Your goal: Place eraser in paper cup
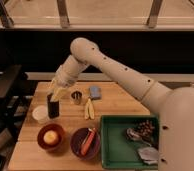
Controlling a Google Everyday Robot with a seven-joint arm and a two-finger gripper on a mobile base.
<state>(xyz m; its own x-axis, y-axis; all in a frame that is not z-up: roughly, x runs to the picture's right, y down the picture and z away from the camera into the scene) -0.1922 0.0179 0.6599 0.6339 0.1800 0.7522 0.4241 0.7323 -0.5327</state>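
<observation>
The eraser (52, 107) is a dark upright block at the left of the wooden table (115, 106). My gripper (55, 94) comes down from the upper right and is shut on the eraser's top end. The paper cup (39, 114), short and white, stands just left of the eraser; I cannot tell whether they touch. The eraser's lower end is outside the cup. I cannot tell how high it is, or whether it rests on the table.
A small metal cup (76, 97), a blue object (95, 92) and a banana (88, 109) lie to the right. A red bowl (50, 137), a dark bowl (85, 142) holding an orange-red stick, and a green tray (131, 144) fill the front.
</observation>
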